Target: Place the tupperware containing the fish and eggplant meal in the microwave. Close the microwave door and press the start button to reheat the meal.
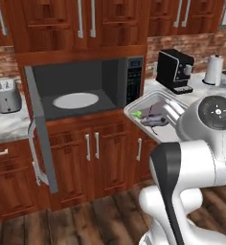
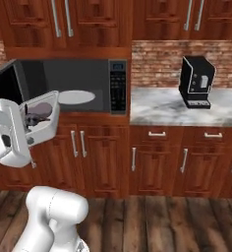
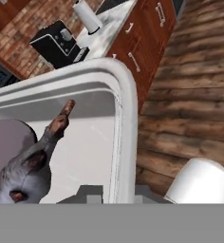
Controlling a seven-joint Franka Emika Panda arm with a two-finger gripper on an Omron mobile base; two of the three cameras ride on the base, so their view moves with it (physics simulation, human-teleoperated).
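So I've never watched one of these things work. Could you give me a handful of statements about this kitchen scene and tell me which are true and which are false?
1. The microwave door stands open. True.
2. The tupperware already sits inside the microwave. False: it is held up in the air in front of the cabinets, outside the cavity.
3. Food lies in the tupperware. True: the fish and eggplant meal is in it.
4. A toaster stands right of the microwave. False: it stands to its left.
5. A black coffee machine sits on the counter. True.

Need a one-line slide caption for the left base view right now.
Tupperware with the fish and eggplant meal carried toward the open microwave.
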